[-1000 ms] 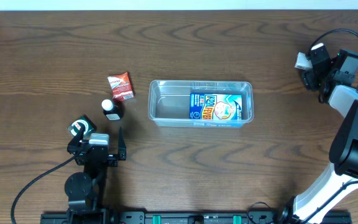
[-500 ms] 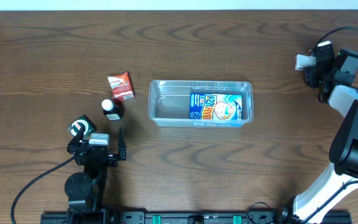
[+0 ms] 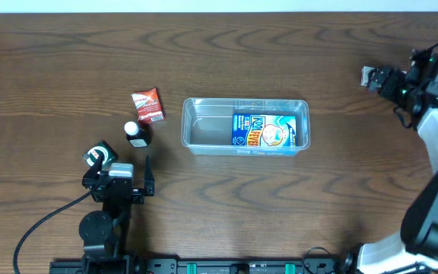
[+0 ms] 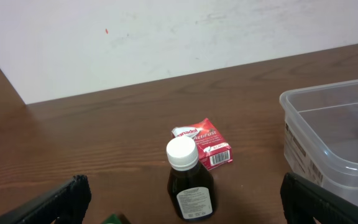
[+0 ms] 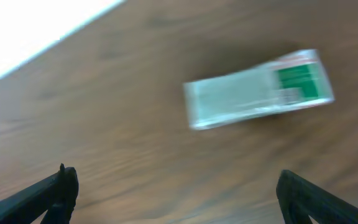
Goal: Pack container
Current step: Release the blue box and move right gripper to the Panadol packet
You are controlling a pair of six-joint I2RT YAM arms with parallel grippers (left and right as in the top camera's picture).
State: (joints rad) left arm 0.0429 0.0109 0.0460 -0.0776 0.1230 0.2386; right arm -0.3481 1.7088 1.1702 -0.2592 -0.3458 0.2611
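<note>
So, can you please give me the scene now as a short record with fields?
container: clear plastic rectangular tub, centre of overhead view
inside it: blue printed packet, right half
left of it: small red packet; dark bottle with white cap, upright
far right: white box with green label, lying free
left end effector: open, empty
right end effector: open, empty

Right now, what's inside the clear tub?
A blue packet lies in the right half of the tub; the left half looks bare. Anything under the packet is hidden.
</note>
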